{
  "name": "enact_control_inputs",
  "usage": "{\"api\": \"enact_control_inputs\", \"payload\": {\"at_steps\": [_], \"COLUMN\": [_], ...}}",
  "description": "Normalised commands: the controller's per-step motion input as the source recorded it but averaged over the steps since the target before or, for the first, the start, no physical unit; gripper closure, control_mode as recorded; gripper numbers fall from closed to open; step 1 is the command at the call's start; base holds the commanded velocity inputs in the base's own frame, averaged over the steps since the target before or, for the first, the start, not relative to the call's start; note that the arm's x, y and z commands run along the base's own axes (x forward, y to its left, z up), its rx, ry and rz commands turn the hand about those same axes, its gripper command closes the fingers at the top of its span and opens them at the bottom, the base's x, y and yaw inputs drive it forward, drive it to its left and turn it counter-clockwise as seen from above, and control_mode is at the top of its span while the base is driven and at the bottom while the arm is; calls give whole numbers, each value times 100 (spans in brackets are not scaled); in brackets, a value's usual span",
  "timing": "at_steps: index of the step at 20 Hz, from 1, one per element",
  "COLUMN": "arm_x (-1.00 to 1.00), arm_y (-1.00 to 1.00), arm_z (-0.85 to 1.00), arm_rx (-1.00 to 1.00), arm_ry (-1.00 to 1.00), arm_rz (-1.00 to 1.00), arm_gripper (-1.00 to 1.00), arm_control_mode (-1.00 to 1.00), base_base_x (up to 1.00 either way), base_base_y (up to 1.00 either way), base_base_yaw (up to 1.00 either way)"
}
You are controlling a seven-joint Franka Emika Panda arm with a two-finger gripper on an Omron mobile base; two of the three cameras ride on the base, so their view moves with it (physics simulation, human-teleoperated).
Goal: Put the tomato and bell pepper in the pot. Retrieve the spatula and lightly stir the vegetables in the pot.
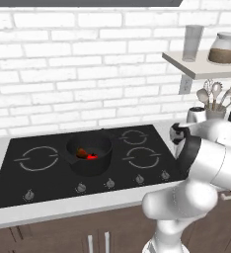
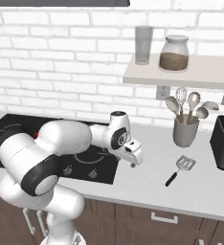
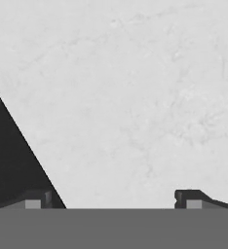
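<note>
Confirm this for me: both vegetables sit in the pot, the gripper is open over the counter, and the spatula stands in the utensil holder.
One thing is off. The spatula lies flat on the counter, in front of the utensil holder, as the right base view shows. The tomato and bell pepper are in the pot, and the gripper is open.

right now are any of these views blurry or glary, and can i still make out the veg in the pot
Left base view: soft, no glare; tomato and bell pepper readable inside the dark pot. Right base view: even light, spatula clear. Hand view: flat pale counter, grainy.
</note>
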Motion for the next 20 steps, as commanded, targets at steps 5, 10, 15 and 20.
{"api": "enact_control_inputs", "payload": {"at_steps": [5,10,15,20], "arm_x": [0,-10,0,-2], "arm_y": [-41,-90,-49,-27], "arm_z": [0,0,0,0], "arm_rx": [2,1,0,1], "arm_ry": [1,0,-1,1], "arm_rz": [0,4,1,0], "arm_gripper": [-100,-100,-100,-100], "arm_control_mode": [-100,-100,-100,-100], "base_base_x": [0,0,0,0], "base_base_y": [0,0,0,0], "base_base_yaw": [0,0,0,0]}}
